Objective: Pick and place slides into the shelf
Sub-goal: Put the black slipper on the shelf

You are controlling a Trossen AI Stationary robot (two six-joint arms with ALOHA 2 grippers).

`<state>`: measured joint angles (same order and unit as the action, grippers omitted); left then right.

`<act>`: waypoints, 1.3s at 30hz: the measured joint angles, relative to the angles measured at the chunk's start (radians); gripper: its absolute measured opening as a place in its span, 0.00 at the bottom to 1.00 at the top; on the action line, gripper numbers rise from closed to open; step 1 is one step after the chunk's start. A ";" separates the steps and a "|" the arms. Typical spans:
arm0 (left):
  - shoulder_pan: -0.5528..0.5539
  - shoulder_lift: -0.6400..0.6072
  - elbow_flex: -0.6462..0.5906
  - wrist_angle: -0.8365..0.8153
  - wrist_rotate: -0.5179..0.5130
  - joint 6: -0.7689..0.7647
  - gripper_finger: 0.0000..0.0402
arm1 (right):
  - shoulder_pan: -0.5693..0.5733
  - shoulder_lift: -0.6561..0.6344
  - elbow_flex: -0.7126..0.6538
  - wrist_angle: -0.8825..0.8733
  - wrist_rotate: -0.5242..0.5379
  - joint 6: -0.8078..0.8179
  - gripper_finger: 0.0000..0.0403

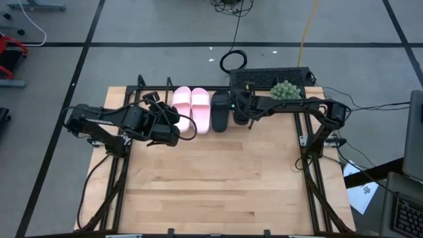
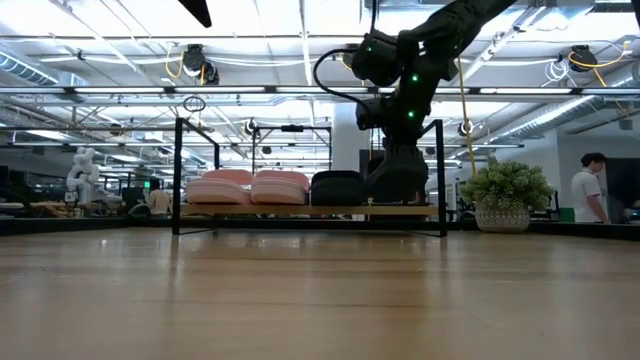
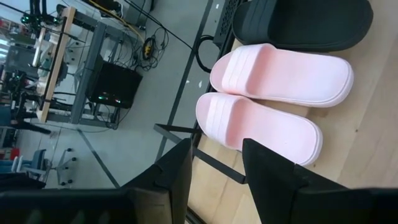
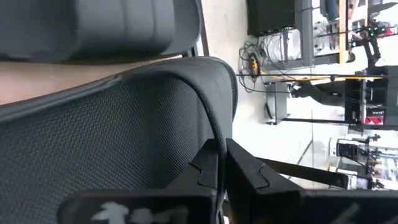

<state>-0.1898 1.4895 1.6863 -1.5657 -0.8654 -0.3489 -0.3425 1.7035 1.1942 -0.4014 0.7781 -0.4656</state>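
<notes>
The shelf (image 1: 140, 82) (image 2: 178, 170) stands at the table's far edge. Two pale pink slides (image 1: 191, 106) (image 2: 250, 188) (image 3: 273, 93) and one black slide (image 1: 220, 114) (image 2: 337, 188) (image 4: 124, 25) lie side by side on its board. The second black slide (image 1: 239, 114) (image 2: 395, 186) sits right of them under my right gripper (image 1: 242, 109) (image 4: 221, 165), which is shut on it. My left gripper (image 1: 177, 123) (image 3: 214, 174) is open, just left of the leftmost pink slide, touching nothing. My right gripper pinches a thin curved edge (image 4: 217, 134) of the second black slide between its two fingers, next to a woven-textured surface. The fingers come in at a slant. In the low view the slide's underside is at the level of the shelf board (image 2: 300, 211); whether it rests there I cannot tell.
A potted green plant (image 1: 284, 89) (image 2: 505, 195) stands right of the shelf and a black perforated box (image 1: 264, 77) behind the shelf's right end. A laptop (image 1: 410, 211) sits off the table's right. A person (image 2: 590, 190) stands in the room. Bare wood (image 1: 211, 185) spreads toward the near edge.
</notes>
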 joint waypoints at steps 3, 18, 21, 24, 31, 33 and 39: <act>0.000 0.000 0.000 0.006 0.000 0.000 0.36 | 0.001 0.000 0.000 0.001 -0.009 0.000 0.00; 0.000 0.000 0.000 0.032 0.000 0.007 0.36 | 0.000 0.000 0.000 0.001 -0.022 0.032 0.00; 0.000 0.000 0.000 0.032 0.000 0.007 0.36 | -0.003 0.000 0.000 -0.002 -0.022 0.034 0.00; 0.000 0.000 0.000 0.032 0.001 0.006 0.36 | -0.004 0.003 0.000 -0.012 -0.021 0.034 0.00; 0.000 0.000 0.000 0.032 0.001 0.006 0.36 | 0.000 0.048 0.000 -0.013 -0.013 0.039 0.00; 0.000 0.000 0.000 0.032 0.001 0.006 0.36 | 0.004 0.056 0.000 -0.009 -0.011 0.038 0.00; 0.000 0.000 0.000 0.032 0.002 0.010 0.36 | 0.004 0.058 0.000 0.009 -0.020 0.038 0.00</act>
<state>-0.1898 1.4899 1.6863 -1.5337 -0.8639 -0.3389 -0.3389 1.7615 1.1946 -0.3927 0.7582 -0.4272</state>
